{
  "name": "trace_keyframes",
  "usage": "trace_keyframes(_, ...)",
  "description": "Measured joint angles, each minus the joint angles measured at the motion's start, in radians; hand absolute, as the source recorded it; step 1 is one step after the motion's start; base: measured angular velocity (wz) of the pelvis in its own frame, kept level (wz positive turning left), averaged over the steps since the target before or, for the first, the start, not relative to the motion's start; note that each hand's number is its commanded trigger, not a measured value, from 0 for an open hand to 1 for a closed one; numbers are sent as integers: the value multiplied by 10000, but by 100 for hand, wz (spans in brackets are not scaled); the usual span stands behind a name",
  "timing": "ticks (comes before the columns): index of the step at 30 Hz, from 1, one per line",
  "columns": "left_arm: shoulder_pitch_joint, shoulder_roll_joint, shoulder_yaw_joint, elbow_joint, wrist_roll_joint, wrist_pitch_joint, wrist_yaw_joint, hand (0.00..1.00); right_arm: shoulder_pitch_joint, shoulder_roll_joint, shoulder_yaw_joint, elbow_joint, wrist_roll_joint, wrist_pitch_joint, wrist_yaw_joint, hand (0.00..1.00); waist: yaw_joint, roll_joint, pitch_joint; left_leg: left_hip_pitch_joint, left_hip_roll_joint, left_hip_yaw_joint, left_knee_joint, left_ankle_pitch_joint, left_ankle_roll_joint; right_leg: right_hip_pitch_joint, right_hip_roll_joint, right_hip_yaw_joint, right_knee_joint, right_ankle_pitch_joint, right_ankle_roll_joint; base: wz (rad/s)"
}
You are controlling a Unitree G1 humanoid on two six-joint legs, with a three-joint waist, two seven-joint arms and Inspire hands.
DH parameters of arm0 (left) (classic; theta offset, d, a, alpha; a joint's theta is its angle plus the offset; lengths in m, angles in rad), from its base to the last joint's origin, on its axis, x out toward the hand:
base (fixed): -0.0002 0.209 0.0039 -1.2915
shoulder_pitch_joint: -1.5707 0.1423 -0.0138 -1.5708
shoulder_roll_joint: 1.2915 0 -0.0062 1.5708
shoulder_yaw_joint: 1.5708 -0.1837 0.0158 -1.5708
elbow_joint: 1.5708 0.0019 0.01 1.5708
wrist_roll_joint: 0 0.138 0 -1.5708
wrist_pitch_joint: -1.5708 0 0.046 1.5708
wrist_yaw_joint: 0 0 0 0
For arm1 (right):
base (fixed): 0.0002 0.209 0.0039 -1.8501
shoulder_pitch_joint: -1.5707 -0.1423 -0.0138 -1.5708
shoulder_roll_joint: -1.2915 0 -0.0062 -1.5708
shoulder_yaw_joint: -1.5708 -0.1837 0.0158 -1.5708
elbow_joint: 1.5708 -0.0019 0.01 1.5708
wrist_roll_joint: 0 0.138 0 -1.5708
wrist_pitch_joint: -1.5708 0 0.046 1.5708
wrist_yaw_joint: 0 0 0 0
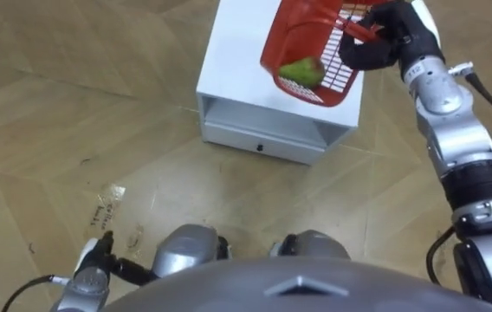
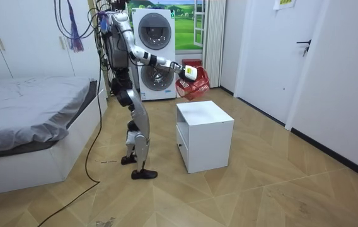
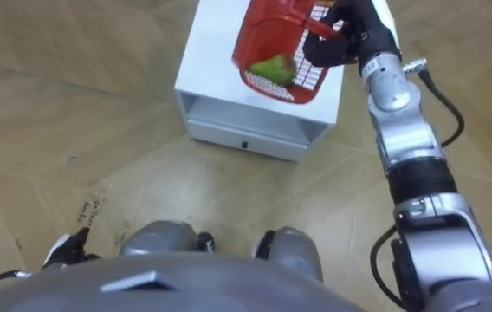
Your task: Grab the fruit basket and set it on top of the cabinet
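Holding red fruit basket [image 1: 302, 43] by its handle in curled right robot hand [image 1: 380, 39], tilted, raised clear above white worktop [image 1: 237, 61]; green fruit [image 1: 302, 69] inside. Left robot hand [image 1: 97, 260] low at side, open. Nearby: washing machine [image 2: 157, 38], bed [image 2: 28, 107].

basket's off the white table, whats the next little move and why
Probably level the basket before carrying it anywhere. The right hand is curled round its handle, and the basket hangs clear above the white table. It is tipped steeply, though, with the green fruit lying at its low end, so a quick swing might spill it.
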Motion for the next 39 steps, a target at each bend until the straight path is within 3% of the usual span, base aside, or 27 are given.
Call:
trace_keyframes(5, 85, 72, 65, -18, 71, 316, -56, 0, -61, -143, -17, -8, 301, 23, 251, 100, -8, -4, -18, 98, 186, -250, -449, 124, -209, 173, 217, -122, -526, 28, -54, 9)
trace_keyframes(11, 204, 60, 57, -7, 41, 449, -226, 0, -80, -175, -15, 585, 296, 28, 375, 100, -7, -47, 17, 324, 213, -271, -710, 148, -241, 484, 265, -172, -957, 23, -54, 1)
trace_keyframes(16, 171, 85, 64, 7, -21, 448, -228, 0, -130, -188, -15, 1300, 518, 46, 679, 100, -6, -83, 124, 309, 191, -270, -789, 148, -240, 495, 297, -169, -1090, 39, -27, 0)
trace_keyframes(22, 125, 88, 61, 182, -34, 432, -278, 0, -133, -187, 2, 1788, 518, 47, 958, 100, 30, 10, 184, 199, 209, -278, -789, 147, -239, 458, 337, -184, -1214, 66, -11, 0)
trace_keyframes(32, 107, 98, 63, 247, 69, 489, -534, 0, -819, -273, 8, 3343, 525, 43, 1223, 100, 98, 60, 141, -174, 226, -375, -744, 149, -236, 175, 245, -416, -1205, 98, -50, 3)
trace_keyframes(35, 114, 110, 56, 195, 4, 587, -612, 0, -1070, -458, 7, 3888, 575, 58, 1315, 71, 145, 151, 83, -344, 211, -432, -635, 151, -235, 80, 211, -491, -1200, 106, -44, 10)
trace_keyframes(36, 126, 118, 53, 190, -29, 658, -655, 0, -1131, -495, 5, 4058, 571, 103, 1315, 0, 163, 201, 53, -367, 198, -529, -607, 151, -235, 98, 198, -556, -1201, 105, -44, 12)
trace_keyframes(39, 153, 134, 47, 184, -27, 694, -705, 0, -1350, -552, -7, 4383, 601, 137, 1397, 0, 174, 250, 36, -367, 198, -589, -607, 151, -236, 127, 192, -637, -1216, 105, -44, 6)
